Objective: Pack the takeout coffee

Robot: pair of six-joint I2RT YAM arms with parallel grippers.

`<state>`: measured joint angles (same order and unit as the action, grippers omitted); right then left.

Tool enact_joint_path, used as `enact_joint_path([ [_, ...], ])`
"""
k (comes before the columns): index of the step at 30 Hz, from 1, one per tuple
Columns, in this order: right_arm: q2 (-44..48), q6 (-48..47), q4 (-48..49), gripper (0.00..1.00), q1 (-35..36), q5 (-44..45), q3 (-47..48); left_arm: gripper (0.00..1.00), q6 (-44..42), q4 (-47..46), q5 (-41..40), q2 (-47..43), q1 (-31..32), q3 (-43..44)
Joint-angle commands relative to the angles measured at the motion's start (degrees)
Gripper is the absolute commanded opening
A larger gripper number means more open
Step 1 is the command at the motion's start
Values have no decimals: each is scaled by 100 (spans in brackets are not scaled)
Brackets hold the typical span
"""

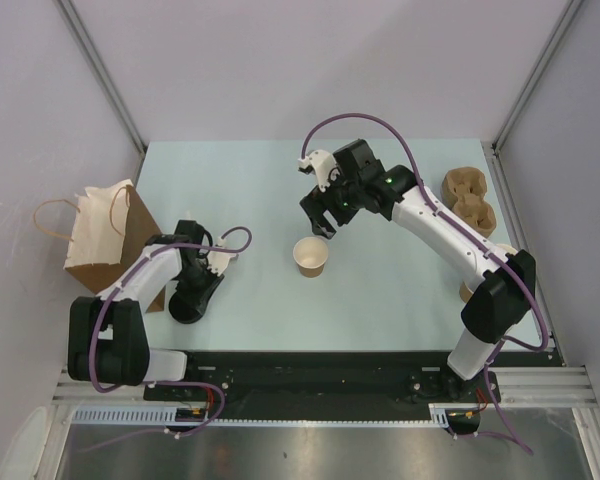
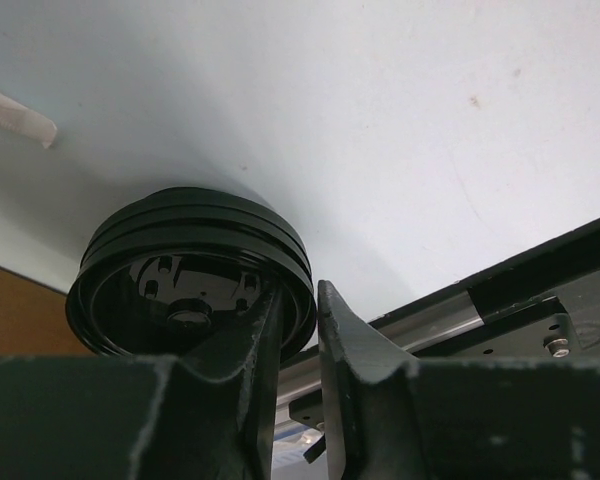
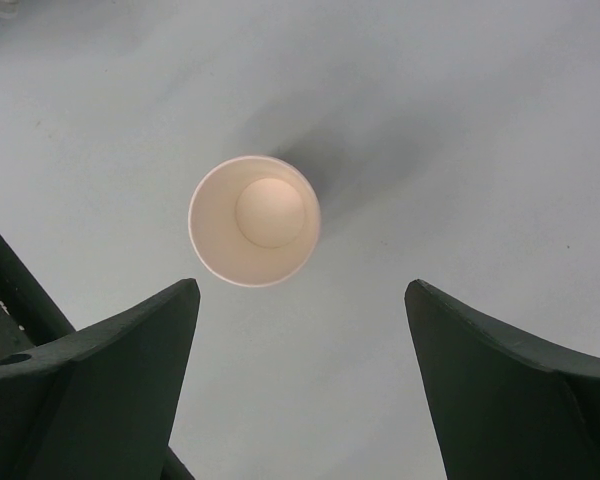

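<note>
The paper cup [image 1: 311, 257] is seen upright with no lid, in the middle of the bench [image 1: 400, 300]. It lies just ahead of the right jaws, which are spread wide. The left jaws are nearly together across a black lid [image 2: 190, 270], well apart from the cup. A firm pinch cannot be told.

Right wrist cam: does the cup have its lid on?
No, the cup is open-topped, its pale inside and bottom showing beyond the open right pincer.

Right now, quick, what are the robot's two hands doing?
Left gripper: nearly shut around the black lid's edge; grip unclear.
Right gripper: open, empty, above the cup.
</note>
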<state>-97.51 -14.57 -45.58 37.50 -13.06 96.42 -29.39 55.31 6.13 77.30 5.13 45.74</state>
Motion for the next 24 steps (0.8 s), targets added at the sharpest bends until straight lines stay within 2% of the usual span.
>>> enact_joint_path([
  [1, 92, 94, 14, 90, -40, -100, 35, 23, 65, -47, -33, 22, 32, -47],
  [12, 92, 112, 6, 89, -49, -162, 70, 0, 65, 173, -112, -250, 24, -21],
  [24, 92, 112, -12, 90, -49, -223, 122, 0, 82, 604, -270, -593, 32, 366],
])
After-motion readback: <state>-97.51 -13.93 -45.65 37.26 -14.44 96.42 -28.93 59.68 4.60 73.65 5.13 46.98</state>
